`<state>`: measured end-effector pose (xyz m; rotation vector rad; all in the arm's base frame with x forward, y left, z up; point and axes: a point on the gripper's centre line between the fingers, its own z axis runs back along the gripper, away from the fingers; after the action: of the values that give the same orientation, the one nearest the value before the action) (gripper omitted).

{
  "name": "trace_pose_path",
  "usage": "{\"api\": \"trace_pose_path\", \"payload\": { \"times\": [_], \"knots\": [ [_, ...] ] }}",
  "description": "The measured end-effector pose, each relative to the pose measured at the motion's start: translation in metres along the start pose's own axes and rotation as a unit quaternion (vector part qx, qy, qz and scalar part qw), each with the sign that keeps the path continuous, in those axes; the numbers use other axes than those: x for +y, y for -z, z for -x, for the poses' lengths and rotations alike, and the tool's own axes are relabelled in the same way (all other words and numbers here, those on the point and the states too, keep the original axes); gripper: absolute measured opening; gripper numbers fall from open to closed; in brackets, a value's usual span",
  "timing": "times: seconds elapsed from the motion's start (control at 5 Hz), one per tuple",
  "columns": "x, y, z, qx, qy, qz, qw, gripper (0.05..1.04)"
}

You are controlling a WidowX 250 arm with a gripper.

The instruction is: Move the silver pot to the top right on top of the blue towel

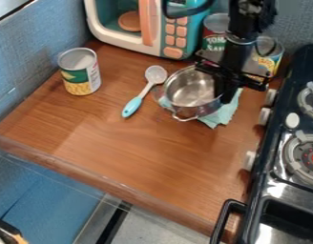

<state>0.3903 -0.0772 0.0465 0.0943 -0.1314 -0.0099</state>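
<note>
- The food can [79, 71] stands upright at the left, well apart from the pot, so it should not hinder the move.
- The spoon [140, 94] lies just left of the pot; a low slide that way could nudge it.
- The silver pot [190, 90] is upright over the towel, near the counter's top right. Its thin metal looks light, stiff and hard to break, but smooth enough to twist in a pinch. The right rim suits a firm hold, straight down across the wall.
- The blue towel [221, 115] pokes out beneath, soft and likely to bunch or drag.
- The gripper [224, 97] is at the pot's right rim; I cannot tell whether it is clenched or released.
</note>
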Motion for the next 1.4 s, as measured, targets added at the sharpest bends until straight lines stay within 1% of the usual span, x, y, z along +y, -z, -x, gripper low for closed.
{"api": "trace_pose_path", "payload": {
  "times": [0.2,0.4,0.6,0.8,1.0,1.2,1.4],
  "knots": [
    [-0.003,0.008,-0.017,0.000,-0.001,-0.007,1.0000,0.068],
    [-0.001,0.006,-0.027,-0.001,-0.008,-0.008,0.9999,0.068],
    [0.004,0.014,-0.028,0.012,-0.014,-0.011,0.9998,0.097],
    [0.001,0.016,-0.022,0.030,-0.017,-0.004,0.9994,0.264],
    [0.002,0.017,-0.016,0.055,-0.032,0.019,0.9978,0.544],
    [0.007,0.014,-0.002,0.069,-0.051,0.070,0.9939,0.856],
    [0.017,-0.025,0.000,0.025,-0.061,0.106,0.9922,1.009]
  ]
}}
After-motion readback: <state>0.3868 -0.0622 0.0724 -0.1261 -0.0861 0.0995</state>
